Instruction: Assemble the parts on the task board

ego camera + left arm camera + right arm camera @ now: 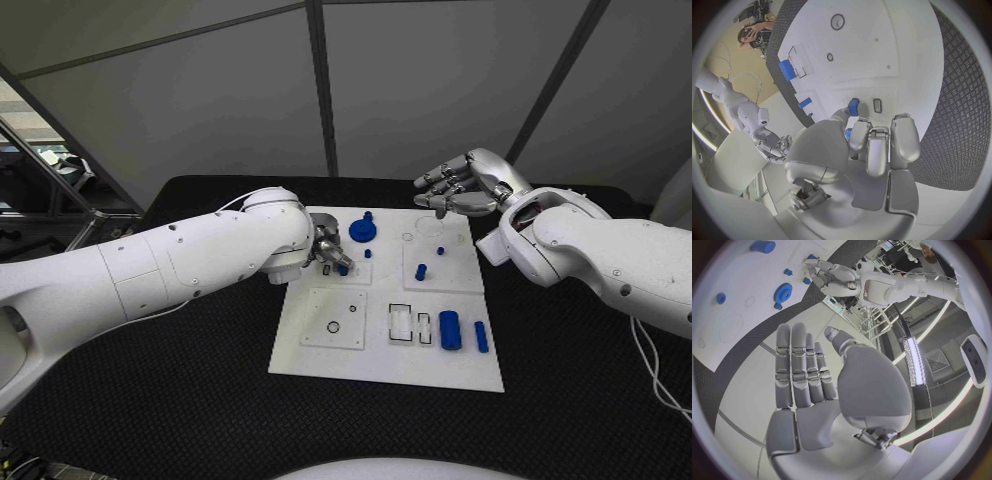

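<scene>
Your inventory, nearest item first.

1. Desk (173, 400): black, carrying the board.
2. Board (389, 365): white plate lying flat at the middle of the desk. Its near edge is bare.
3. Near row of the board: a small ring mark (335, 327) on the left panel; beside it two rectangular slots (400, 320); right of those a thick blue cylinder (450, 330) lying flat, and just beside that a thinner blue bar (480, 336), also flat.
4. Middle of the board: a short blue peg (420, 271) on the right panel, and a smaller blue pin (368, 253) towards the centre.
5. Left hand (329, 252): above the left part of the board, fingers curled in. Your left wrist view shows the fingertips (859, 135) closed about a small blue part (853, 106) near a slot, so this hand grips that part above the board.
6. Far row: a blue gear (362, 230) standing near the board's far edge, just beyond the left hand.
7. Right hand (462, 185): raised above the far right corner of the board, well apart from every part. Your right wrist view shows its fingers (798, 365) straight and side by side, the thumb apart, holding nothing.
</scene>
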Tool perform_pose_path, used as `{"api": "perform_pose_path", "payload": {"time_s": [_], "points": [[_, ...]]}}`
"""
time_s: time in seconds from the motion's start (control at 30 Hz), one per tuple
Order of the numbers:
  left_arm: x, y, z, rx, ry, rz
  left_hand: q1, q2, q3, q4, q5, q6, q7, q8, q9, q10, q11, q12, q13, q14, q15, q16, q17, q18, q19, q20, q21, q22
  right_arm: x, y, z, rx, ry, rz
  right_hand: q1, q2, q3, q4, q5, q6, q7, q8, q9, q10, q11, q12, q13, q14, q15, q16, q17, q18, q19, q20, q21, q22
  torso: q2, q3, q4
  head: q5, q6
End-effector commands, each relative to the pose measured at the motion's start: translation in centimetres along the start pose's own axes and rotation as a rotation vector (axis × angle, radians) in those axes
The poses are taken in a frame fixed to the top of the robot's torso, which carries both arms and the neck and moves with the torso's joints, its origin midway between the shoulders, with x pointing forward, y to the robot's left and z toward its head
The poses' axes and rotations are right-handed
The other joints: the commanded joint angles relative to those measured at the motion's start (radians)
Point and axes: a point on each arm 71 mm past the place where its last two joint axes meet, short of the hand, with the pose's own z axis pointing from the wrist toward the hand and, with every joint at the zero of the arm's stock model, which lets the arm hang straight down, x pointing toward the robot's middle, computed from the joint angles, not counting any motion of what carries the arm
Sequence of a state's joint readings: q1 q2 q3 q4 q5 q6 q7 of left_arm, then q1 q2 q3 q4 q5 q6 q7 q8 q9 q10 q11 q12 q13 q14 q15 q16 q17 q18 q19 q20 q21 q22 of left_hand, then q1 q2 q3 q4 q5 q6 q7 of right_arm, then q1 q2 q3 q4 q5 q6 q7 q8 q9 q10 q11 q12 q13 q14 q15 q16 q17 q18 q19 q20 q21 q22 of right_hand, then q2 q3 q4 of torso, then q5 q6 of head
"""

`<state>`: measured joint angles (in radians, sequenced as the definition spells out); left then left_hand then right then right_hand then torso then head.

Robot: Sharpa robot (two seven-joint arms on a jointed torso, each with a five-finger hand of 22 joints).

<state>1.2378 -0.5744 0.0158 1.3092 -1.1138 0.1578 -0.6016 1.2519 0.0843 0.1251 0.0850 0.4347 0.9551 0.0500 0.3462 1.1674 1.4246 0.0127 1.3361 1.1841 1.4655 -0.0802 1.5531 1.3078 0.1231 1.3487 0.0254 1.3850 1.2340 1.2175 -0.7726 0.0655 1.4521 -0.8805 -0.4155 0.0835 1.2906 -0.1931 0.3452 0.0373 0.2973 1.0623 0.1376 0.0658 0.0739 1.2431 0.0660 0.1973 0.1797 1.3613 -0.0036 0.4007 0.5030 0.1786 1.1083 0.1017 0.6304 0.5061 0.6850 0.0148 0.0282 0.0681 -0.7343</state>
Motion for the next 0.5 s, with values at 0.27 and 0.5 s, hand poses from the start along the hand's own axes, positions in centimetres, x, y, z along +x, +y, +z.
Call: {"api": "perform_pose_path", "payload": {"time_s": [0.27, 0.5], "points": [[0.71, -0.02, 0.47, -0.011, 0.044, 0.023, -0.097, -0.025, 0.063, -0.059, -0.195, 0.047, -0.028, 0.002, 0.022, 0.069, -0.054, 0.039, 0.298, 0.102, -0.013, 0.007, 0.251, -0.047, 0.006, -0.003, -0.005, 0.007, 0.0, 0.18, 0.05, -0.012, 0.005, 0.003, -0.013, 0.002, -0.003, 0.003, -0.005, -0.008, 0.001, -0.002, -0.002, -0.007, 0.002, 0.004, -0.002, -0.008, 0.002, 0.004, 0.002, 0.002, 0.002, 0.004, -0.004, 0.001, 0.0, -0.0006, 0.001, -0.003, 0.001], [0.47, 0.27, 0.62, -0.02, 0.028, 0.01, -0.138, -0.031, 0.014, -0.007, -0.249, 0.065, -0.032, 0.012, 0.04, 0.075, -0.057, 0.047, 0.303, 0.103, -0.015, 0.01, 0.254, -0.046, 0.005, -0.006, -0.01, 0.005, 0.02, 0.18, 0.06, -0.012, 0.007, 0.003, -0.017, 0.003, -0.004, 0.005, -0.004, -0.009, 0.002, -0.002, -0.002, -0.011, 0.003, 0.004, -0.004, -0.01, 0.003, 0.004, 0.004, 0.002, 0.001, 0.004, -0.005, 0.001, 0.0, -0.0014, 0.001, -0.003, 0.001]]}}
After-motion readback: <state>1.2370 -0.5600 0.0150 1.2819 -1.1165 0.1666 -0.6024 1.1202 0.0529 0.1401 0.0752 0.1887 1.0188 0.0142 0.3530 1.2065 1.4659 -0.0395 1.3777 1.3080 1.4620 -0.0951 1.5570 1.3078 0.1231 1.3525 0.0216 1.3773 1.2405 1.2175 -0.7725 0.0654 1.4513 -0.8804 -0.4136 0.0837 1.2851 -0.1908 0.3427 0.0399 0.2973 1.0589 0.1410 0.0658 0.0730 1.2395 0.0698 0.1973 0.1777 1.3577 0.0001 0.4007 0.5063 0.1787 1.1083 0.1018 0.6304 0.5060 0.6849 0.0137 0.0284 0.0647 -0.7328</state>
